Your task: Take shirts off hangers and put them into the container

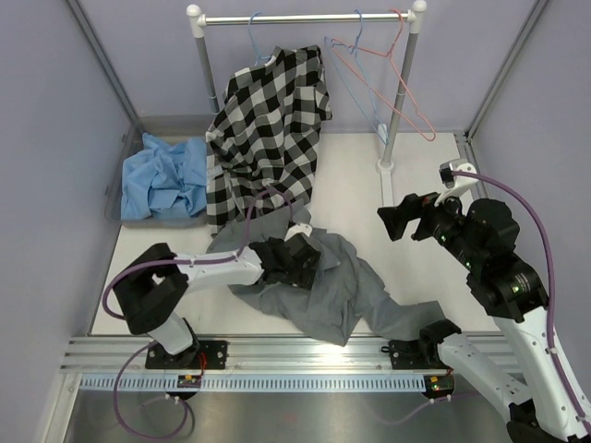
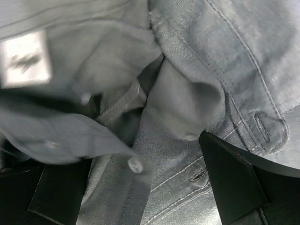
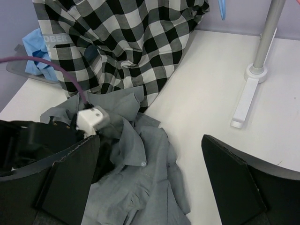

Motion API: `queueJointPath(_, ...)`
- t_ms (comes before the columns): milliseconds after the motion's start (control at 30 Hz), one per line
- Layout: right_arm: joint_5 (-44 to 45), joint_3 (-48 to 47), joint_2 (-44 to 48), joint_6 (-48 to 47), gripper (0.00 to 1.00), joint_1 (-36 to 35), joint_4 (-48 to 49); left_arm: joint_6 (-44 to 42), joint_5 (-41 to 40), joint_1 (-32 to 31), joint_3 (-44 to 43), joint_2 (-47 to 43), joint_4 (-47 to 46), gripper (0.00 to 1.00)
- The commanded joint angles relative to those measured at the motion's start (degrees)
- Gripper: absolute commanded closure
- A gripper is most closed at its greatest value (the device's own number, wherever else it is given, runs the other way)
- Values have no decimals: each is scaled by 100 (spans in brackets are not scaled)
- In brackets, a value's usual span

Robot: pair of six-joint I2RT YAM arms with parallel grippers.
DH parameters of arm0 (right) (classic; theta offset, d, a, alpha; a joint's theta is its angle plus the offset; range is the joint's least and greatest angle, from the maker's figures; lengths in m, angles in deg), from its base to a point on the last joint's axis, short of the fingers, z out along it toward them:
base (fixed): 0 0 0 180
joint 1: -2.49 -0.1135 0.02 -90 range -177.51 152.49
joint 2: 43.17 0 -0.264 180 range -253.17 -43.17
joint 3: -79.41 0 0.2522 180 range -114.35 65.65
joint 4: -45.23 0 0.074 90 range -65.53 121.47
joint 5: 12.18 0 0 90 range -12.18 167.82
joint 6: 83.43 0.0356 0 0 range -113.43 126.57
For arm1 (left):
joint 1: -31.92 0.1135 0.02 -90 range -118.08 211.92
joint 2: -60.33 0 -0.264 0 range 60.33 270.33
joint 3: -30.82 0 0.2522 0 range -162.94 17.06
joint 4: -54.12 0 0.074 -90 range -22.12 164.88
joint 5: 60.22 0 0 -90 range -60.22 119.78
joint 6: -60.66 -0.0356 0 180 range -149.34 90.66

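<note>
Grey shirt (image 1: pixel 323 286): crumpled on the table (image 1: pixel 360 185) at near centre, one sleeve trailing toward the near right
Left claw (image 1: pixel 294 263): down on the grey shirt's collar end; the wrist view shows its fingers (image 2: pixel 234 183) spread wide with folds and buttons of the shirt between them, not clamped
Right claw (image 1: pixel 413 220): raised over the table to the right of the grey shirt, jaws wide, nothing in them
Checked shirt (image 1: pixel 268 129): on a light blue hanger (image 1: pixel 256 28) on the rack bar (image 1: pixel 305 17) at far centre, its hem draped down onto the table and touching the grey shirt
Light blue shirt (image 1: pixel 171 180): bunched in the container (image 1: pixel 114 198) at far left, beside the checked shirt
Bare hangers: a second blue hanger (image 1: pixel 358 78) and a pink hanger (image 1: pixel 411 97) hooked on the right end of the bar
</note>
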Motion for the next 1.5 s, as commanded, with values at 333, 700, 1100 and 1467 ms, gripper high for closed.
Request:
queueJointPath(333,-199,95,17,-12,1,20,262,720,642,-255,-11,1046,-804,54)
queueJointPath(700,-226,112,-45,-21,1,11,288,325,124,-255,26,-244,-409,100)
queueJointPath(1100,-208,156,87,-3,1,11,306,-870,-956,-246,-2478,-2091,900,100)
queueJointPath(1467,-243,130,184,-21,1,20,288,-1661,-2714,-158,-4571,-2925,1586,100)
